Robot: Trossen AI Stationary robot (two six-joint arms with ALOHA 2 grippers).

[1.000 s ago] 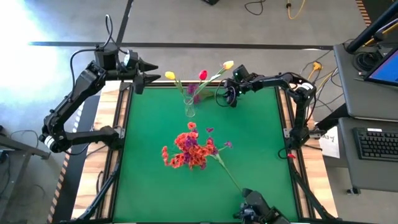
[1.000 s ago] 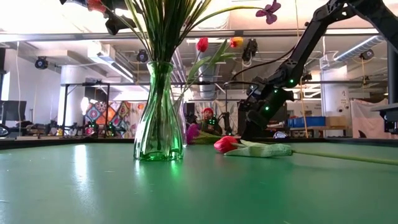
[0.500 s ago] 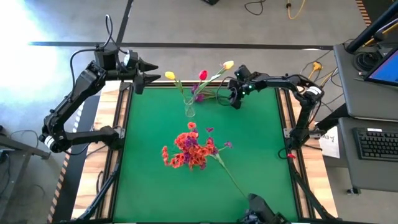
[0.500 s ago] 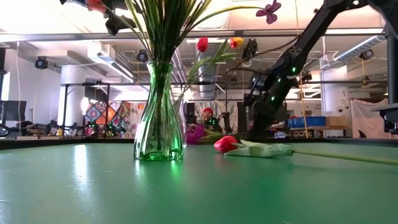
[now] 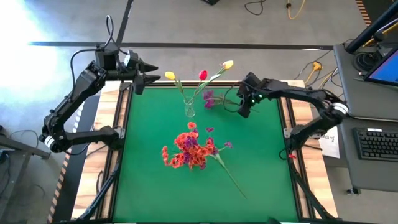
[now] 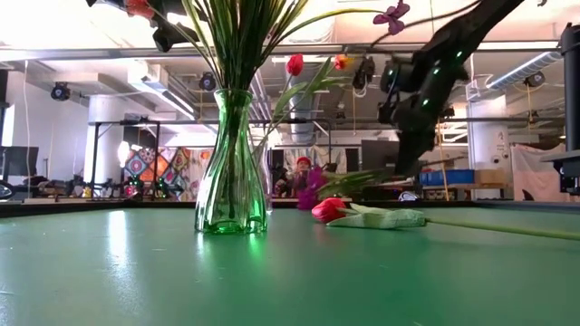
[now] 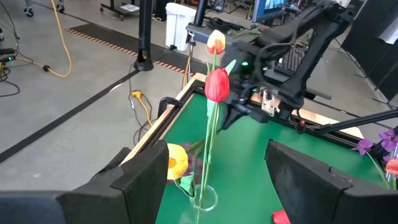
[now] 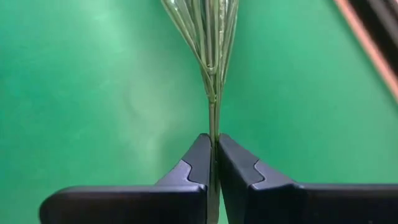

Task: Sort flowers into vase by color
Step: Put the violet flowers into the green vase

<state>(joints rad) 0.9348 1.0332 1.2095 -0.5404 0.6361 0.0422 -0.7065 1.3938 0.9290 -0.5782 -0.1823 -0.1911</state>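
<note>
Right gripper (image 5: 244,107) sits toward 1 o'clock on the green mat (image 5: 261,162), fingers (image 8: 199,163) pinched together on the thin green stem of a purple spray (image 5: 209,98). The spray's head points toward 9 o'clock from the gripper and hangs lifted off the mat, near the small clear glass vase (image 5: 189,109).

That vase stands toward 12 o'clock on the mat. It holds a yellow tulip (image 5: 170,75), a pink-red tulip (image 5: 203,74) and a paler yellow-orange tulip (image 5: 228,64), the heads fanned out past the far edge.

A second, larger ribbed glass vase (image 6: 231,163) near mat centre carries the orange-red sprays (image 5: 186,149) with a few purple blooms among them. One pink-red tulip (image 6: 328,209) lies flat on the mat just beside it, its long stem running toward 5 o'clock.

Left gripper (image 5: 149,70) hovers off the mat's 11 o'clock corner, jaws apart, holding nothing.
</note>
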